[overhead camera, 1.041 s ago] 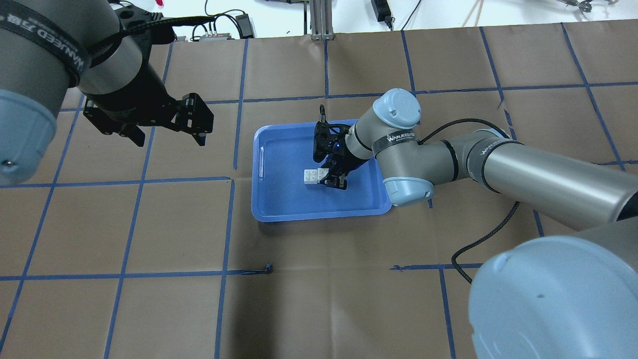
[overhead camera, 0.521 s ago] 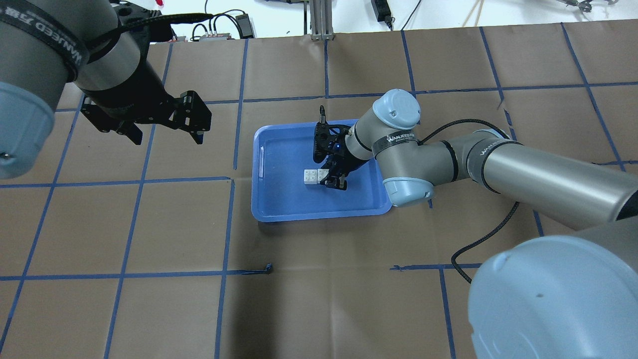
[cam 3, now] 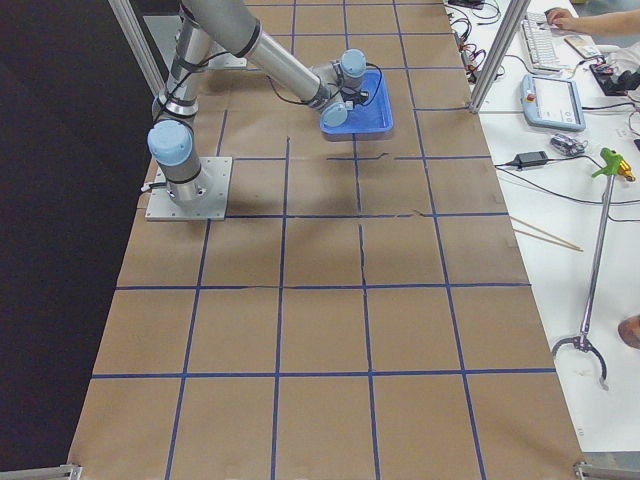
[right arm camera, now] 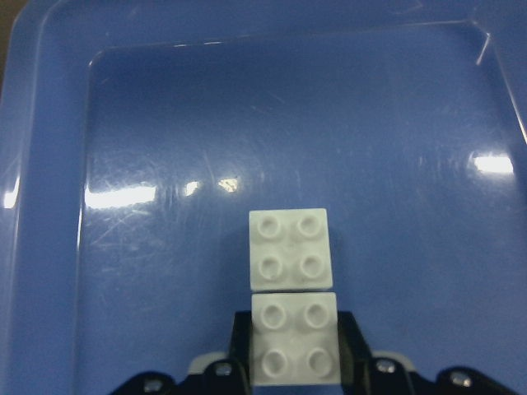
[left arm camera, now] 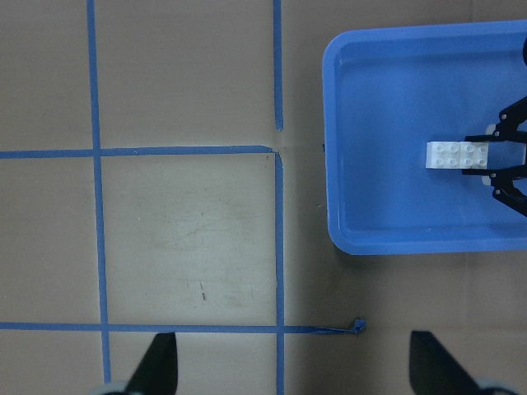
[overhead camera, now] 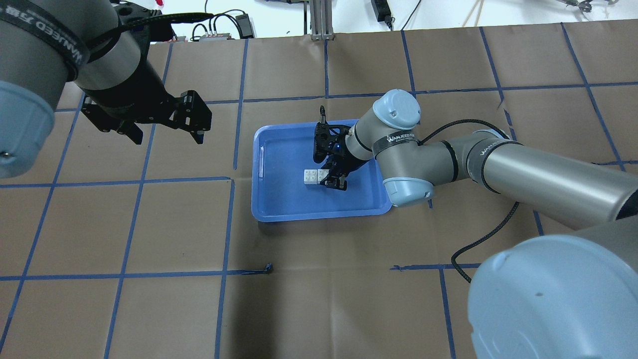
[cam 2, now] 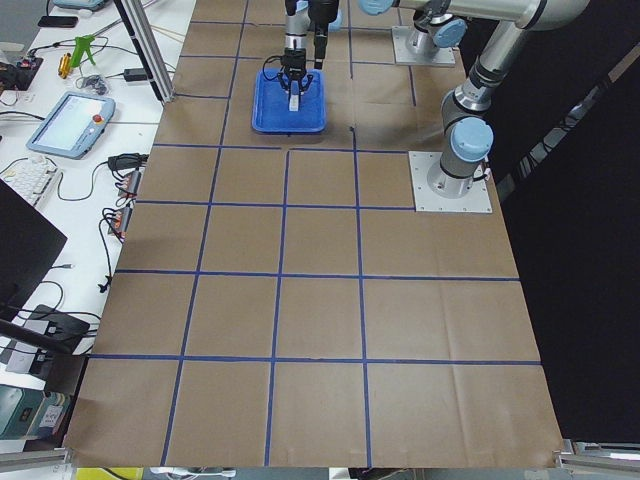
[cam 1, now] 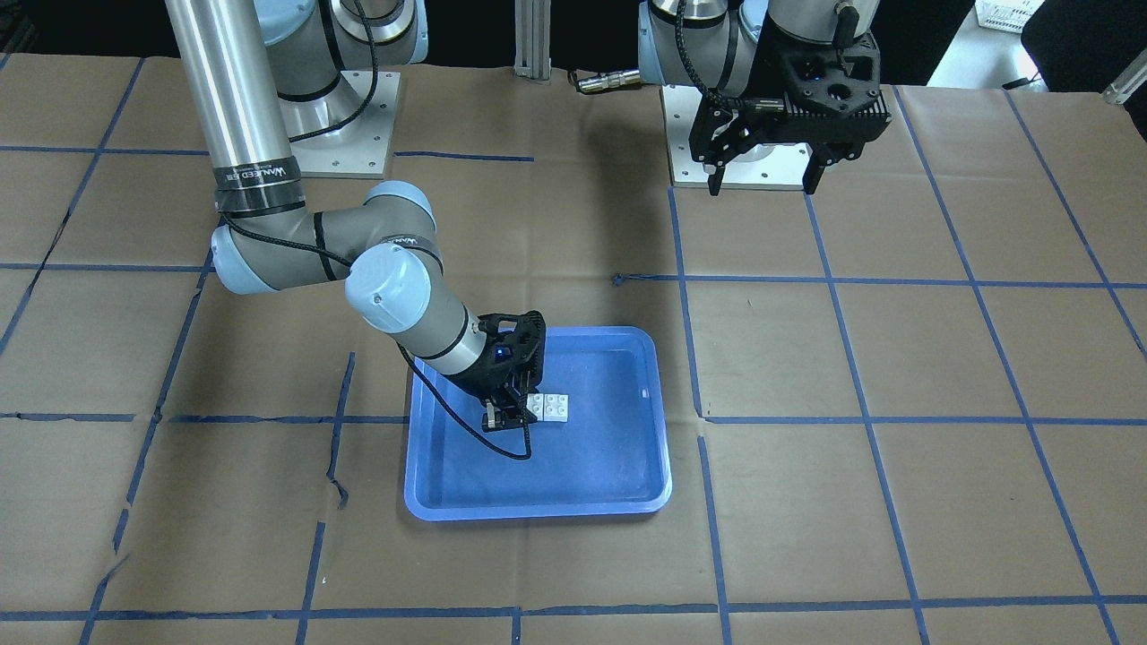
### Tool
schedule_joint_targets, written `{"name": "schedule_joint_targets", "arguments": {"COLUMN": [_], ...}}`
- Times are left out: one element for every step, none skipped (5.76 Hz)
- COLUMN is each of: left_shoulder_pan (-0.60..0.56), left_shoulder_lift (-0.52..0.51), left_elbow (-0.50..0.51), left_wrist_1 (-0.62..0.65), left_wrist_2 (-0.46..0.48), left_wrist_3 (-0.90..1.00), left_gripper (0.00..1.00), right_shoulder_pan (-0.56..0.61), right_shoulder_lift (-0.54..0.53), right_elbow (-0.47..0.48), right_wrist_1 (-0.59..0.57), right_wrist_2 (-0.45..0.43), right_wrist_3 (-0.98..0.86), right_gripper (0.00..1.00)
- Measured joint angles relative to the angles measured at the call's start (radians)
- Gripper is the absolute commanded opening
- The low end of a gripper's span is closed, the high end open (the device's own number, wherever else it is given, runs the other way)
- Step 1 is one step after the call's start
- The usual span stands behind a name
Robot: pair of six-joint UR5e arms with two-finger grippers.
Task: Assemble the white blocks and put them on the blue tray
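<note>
Two white blocks (overhead camera: 315,176) sit side by side and touching on the floor of the blue tray (overhead camera: 279,209), near its middle. My right gripper (overhead camera: 333,180) reaches down into the tray. In the right wrist view its fingers (right arm camera: 240,333) flank the nearer block (right arm camera: 295,346) on both sides and look shut on it; the farther block (right arm camera: 288,247) is free. In the front view the blocks (cam 1: 548,407) lie just beside the right gripper (cam 1: 508,414). My left gripper (overhead camera: 168,137) hangs open and empty, high over the table, left of the tray.
The table is brown paper with a blue tape grid (overhead camera: 227,224). The tray's raised rim (cam 1: 582,484) surrounds the blocks. A black cable (overhead camera: 478,239) loops beside my right arm. Power supplies and cables (overhead camera: 219,30) lie beyond the table's far edge.
My left arm has not moved. My right gripper and the white blocks have not moved.
</note>
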State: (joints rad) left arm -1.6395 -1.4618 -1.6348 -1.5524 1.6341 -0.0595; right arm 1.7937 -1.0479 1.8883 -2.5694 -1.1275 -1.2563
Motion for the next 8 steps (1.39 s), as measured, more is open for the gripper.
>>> {"name": "schedule_joint_targets", "arguments": {"left_shoulder_pan": [0.001, 0.002, 0.002, 0.003, 0.003, 0.003, 0.003, 0.003], "left_shoulder_lift": [0.0, 0.0, 0.0, 0.0, 0.0, -0.001, -0.001, -0.002], "left_elbow": [0.0, 0.0, 0.0, 0.0, 0.0, -0.001, -0.002, -0.002], "left_wrist_1": [0.0, 0.0, 0.0, 0.0, 0.0, 0.0, 0.0, 0.0], "left_wrist_2": [0.0, 0.0, 0.0, 0.0, 0.0, 0.0, 0.0, -0.001], "left_wrist_3": [0.0, 0.0, -0.001, -0.002, -0.002, -0.002, -0.002, -0.002], "left_gripper": [0.99, 0.99, 0.99, 0.99, 0.99, 0.99, 0.99, 0.99], "right_shoulder_pan": [0.0, 0.001, 0.001, 0.001, 0.001, 0.001, 0.001, 0.0], "right_shoulder_lift": [0.0, 0.0, 0.0, -0.001, -0.001, 0.0, 0.0, 0.0], "right_elbow": [0.0, 0.0, 0.0, 0.0, -0.001, -0.001, -0.001, -0.002], "right_wrist_1": [0.0, 0.0, 0.0, -0.001, -0.001, -0.002, -0.002, -0.002], "right_wrist_2": [0.001, 0.002, 0.003, 0.004, 0.004, 0.005, 0.006, 0.007], "right_wrist_3": [0.001, 0.001, 0.002, 0.009, 0.017, 0.02, 0.021, 0.021], "right_gripper": [0.43, 0.43, 0.43, 0.57, 0.58, 0.59, 0.6, 0.89]}}
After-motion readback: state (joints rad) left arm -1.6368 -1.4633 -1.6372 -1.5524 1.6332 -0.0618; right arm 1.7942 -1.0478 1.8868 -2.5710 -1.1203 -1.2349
